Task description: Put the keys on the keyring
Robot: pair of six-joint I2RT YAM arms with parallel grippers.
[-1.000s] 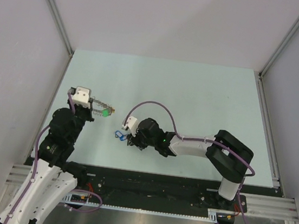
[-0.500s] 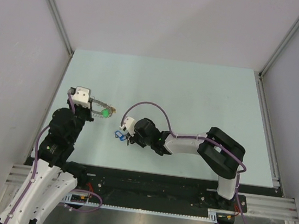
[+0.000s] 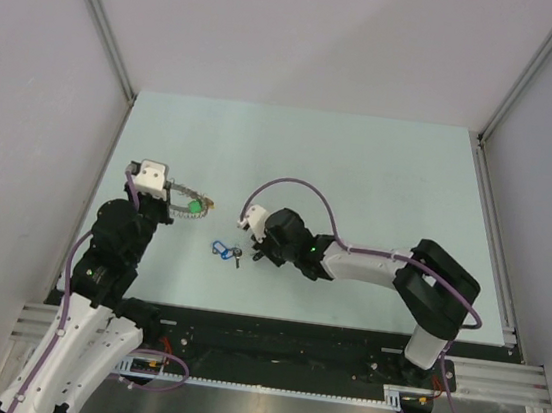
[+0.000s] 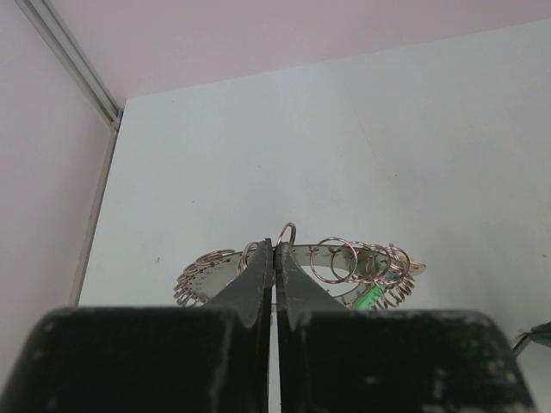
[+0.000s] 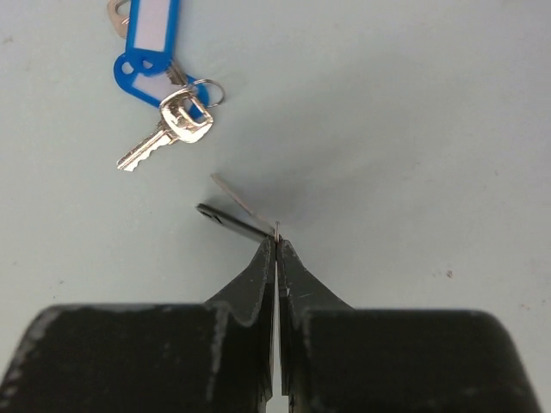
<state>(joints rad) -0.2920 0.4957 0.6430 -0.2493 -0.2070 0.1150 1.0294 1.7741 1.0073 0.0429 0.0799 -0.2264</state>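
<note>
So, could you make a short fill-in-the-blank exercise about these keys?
The left hand holds the big ring; the right hand pinches a small key with a ___ tag.
The loose key on the table has a ___ tag.
Seen from above, the big ring is to the ___ of that loose key.
Missing words: black, blue, left.

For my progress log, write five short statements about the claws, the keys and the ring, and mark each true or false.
1. The left claw is shut on the keyring. True.
2. The blue-tagged key lies on the table, outside both claws. True.
3. The right claw is wide open. False: it is shut, pinching what looks like the black-tagged key, seen edge-on.
4. The blue-tagged key hangs on the keyring. False: it lies apart from it, nearer the right claw.
5. A green tag sits on the keyring. True.
</note>
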